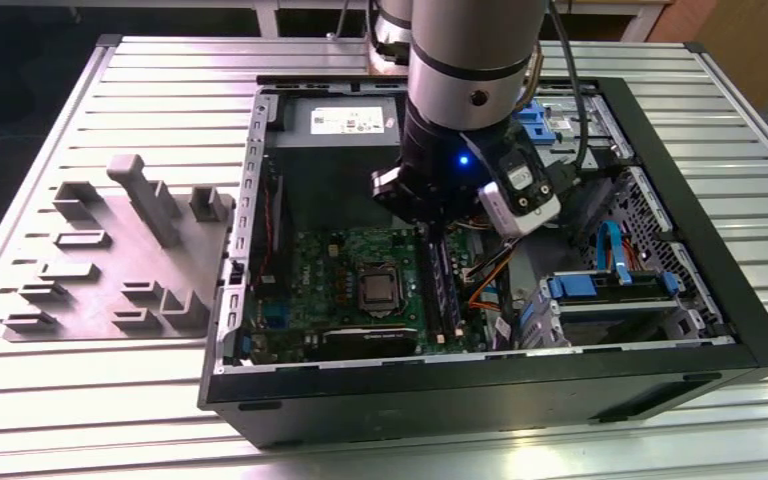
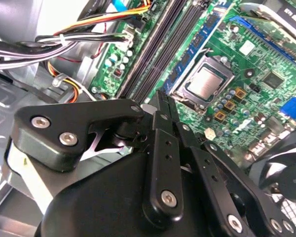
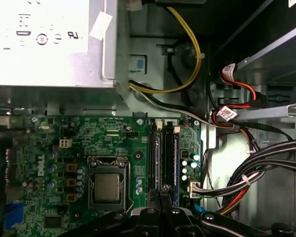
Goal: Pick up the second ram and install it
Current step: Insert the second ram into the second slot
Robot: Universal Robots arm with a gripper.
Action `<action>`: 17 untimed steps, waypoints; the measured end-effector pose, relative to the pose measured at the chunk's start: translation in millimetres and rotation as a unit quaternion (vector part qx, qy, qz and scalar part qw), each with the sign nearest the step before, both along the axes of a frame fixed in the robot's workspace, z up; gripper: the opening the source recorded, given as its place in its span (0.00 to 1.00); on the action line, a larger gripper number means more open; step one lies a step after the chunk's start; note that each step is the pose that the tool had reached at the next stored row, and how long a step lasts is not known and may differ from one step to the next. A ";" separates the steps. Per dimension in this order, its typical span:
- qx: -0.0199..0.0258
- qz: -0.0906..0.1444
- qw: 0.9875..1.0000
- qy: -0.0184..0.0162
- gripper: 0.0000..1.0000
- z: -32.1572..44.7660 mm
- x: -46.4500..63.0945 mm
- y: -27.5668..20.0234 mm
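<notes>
Sitting on a slatted metal table (image 1: 157,100), the open computer case (image 1: 491,395) surrounds the gripper (image 2: 164,101), fingers pinched together; cables (image 3: 276,158) crowd inside it.

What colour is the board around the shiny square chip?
The board is green, clearest in the first wrist view.

gripper (image 2: 163,101) was black | board (image 3: 54,148) under it green | cables (image 3: 193,42) beside it yellow/red/black | fixture (image 1: 117,260) well apart from it grey | table (image 1: 91,400) ribbed silver
</notes>
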State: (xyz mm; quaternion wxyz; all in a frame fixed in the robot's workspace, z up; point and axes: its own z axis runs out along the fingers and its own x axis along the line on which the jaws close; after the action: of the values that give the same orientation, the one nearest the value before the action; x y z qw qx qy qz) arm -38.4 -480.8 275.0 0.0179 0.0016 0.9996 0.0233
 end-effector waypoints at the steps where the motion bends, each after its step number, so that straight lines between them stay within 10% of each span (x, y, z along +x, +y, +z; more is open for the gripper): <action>1: 0.000 -0.002 1.000 0.000 0.11 -1.3 0.6 0.0; 17: 0.001 -0.004 1.000 0.000 0.11 -10.6 4.5 0.0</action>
State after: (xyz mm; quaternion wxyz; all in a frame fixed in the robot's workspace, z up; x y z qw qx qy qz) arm -33.9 -480.8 264.5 0.0180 0.0059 0.9995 0.0238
